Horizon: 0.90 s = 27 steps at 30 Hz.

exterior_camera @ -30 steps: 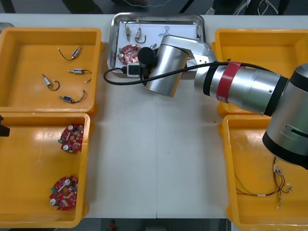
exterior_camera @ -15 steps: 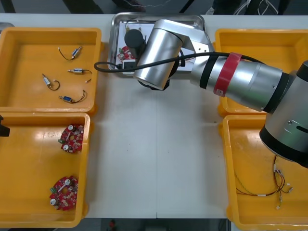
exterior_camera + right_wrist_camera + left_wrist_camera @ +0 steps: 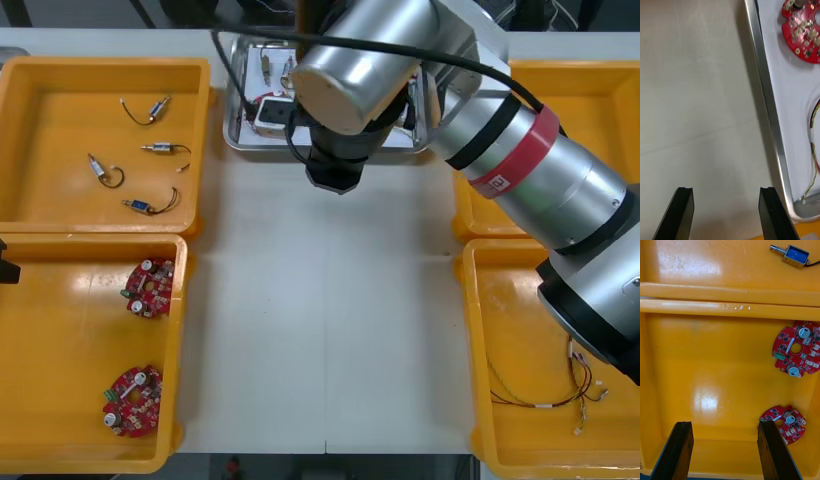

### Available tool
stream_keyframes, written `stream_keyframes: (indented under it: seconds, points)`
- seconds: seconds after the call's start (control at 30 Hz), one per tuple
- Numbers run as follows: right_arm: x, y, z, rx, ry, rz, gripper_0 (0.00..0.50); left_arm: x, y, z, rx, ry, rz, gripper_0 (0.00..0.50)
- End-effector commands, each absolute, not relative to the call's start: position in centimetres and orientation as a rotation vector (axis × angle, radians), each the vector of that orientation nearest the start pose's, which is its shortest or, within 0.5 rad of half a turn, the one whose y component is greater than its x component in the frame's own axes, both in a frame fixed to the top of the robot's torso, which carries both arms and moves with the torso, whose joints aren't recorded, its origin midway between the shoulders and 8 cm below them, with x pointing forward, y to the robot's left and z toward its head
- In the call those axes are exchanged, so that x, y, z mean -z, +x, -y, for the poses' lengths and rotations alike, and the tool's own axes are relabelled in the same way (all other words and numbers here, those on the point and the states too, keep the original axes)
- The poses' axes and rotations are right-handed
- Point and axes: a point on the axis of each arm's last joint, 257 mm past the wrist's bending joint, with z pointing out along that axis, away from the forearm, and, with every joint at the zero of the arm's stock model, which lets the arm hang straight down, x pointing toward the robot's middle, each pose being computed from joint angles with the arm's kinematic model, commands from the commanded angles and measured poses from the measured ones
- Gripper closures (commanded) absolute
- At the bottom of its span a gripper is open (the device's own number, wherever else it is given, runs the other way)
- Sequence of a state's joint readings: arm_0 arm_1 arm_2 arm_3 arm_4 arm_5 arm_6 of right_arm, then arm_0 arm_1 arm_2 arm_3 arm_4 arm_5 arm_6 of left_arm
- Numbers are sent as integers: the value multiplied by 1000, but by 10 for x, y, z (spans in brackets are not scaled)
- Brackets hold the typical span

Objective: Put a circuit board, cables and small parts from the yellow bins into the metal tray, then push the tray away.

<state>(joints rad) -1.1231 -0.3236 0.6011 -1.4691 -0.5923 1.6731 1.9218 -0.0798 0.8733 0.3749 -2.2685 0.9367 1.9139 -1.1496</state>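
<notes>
The right arm [image 3: 520, 170] reaches in from the right side, across the bench [image 3: 320, 330], and bends down at the near edge of the metal tray [image 3: 769, 108]. The right hand [image 3: 726, 191] points down over the bare bench, just beside the tray's rim. Its two black fingers are spread apart with nothing between them. One finger [image 3: 769, 210] is right next to the rim, but I cannot tell if it touches. The tray sits at the far middle of the bench, between the yellow bins [image 3: 100, 75]. It is white inside and holds a round red circuit board [image 3: 803, 33], a red and yellow cable [image 3: 813, 150] and some small metal parts [image 3: 266, 66]. The left hand [image 3: 724, 427] hangs over the near left yellow bin [image 3: 696, 363], with its fingers spread wide and holding nothing. Two more red circuit boards [image 3: 796, 352] lie in that bin, close to one finger.
</notes>
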Motion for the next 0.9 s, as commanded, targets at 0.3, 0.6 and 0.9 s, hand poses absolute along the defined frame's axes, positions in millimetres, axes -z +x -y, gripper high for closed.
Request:
stream_keyframes:
  seconds: [0.3,0.6,0.9]
  points:
    - [123,501,75,201,-1157,-2396,0,136,345,-401,-136,-4,-2659,0]
    - [114,501,131,108,-772,-2443,0,136,345,-401,-136,-4,-2659,0]
    - [137,472,216,112,-523,-2519,0,136,345,-401,-136,-4,-2659,0]
